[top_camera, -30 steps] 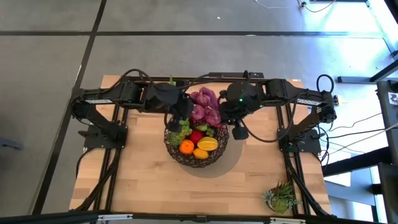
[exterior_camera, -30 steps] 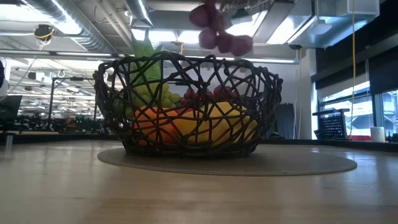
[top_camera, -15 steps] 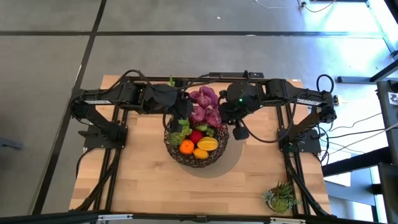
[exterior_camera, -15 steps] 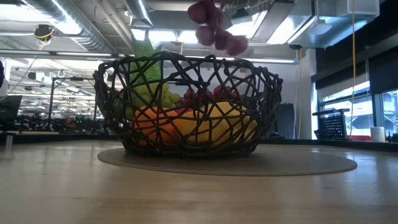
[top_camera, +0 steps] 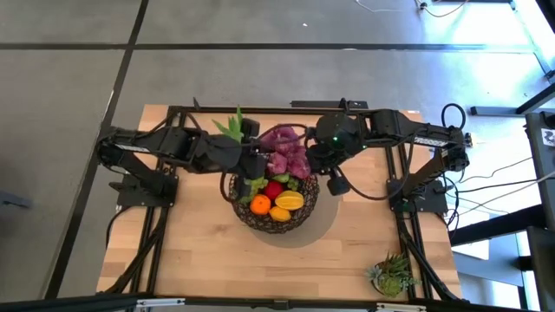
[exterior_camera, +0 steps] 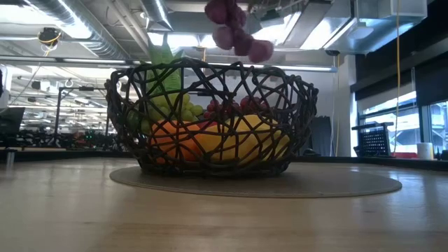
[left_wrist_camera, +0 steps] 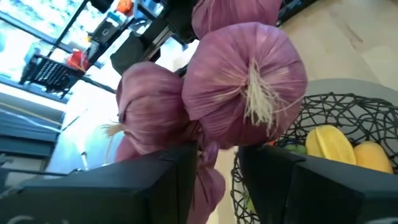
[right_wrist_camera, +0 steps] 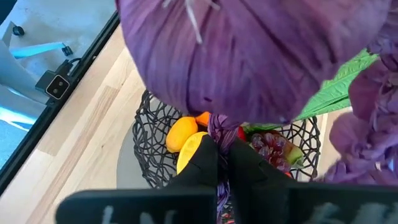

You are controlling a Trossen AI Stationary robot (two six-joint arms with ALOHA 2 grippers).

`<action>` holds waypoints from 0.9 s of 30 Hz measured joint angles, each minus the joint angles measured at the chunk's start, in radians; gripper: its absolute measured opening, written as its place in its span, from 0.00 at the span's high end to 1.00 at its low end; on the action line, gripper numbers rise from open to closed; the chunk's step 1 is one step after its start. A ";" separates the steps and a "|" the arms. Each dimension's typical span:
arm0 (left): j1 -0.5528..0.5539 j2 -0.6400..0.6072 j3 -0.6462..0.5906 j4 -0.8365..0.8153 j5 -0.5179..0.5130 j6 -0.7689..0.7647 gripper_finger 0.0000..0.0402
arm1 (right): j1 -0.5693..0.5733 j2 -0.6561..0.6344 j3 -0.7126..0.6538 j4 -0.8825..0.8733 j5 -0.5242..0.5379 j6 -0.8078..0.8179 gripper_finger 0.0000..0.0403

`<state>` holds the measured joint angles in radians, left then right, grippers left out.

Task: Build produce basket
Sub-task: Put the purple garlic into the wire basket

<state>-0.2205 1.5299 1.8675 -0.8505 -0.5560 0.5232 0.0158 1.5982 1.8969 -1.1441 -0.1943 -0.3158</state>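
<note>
At centre left of the high view the left gripper is part open at, and, right of it, the right gripper pinches the purple bulb bunch above the filled basket on the desk; judged handover step, next close the left gripper on the bunch and release the right.

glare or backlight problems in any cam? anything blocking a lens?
High view: bright glare on the floor at top right, table evenly lit. Low view: basket backlit by ceiling lights, its wire nearly a silhouette. Left wrist view: purple bulbs hang close to the lens and hide much of the scene. Right wrist view: same, they cover the upper half.
</note>
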 joint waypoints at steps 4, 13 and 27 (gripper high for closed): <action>-0.029 0.000 0.000 -0.001 -0.053 0.003 0.72 | 0.000 0.000 0.000 0.002 -0.055 -0.032 0.99; -0.033 0.000 0.000 -0.004 -0.096 0.003 0.72 | 0.000 0.000 0.000 0.029 -0.149 -0.068 0.99; -0.021 0.001 0.000 0.046 -0.032 0.024 0.72 | 0.000 0.000 0.000 0.053 -0.154 -0.072 0.99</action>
<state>-0.2413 1.5307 1.8675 -0.8047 -0.5876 0.5467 0.0158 1.5986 1.8965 -1.0912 -0.3487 -0.3874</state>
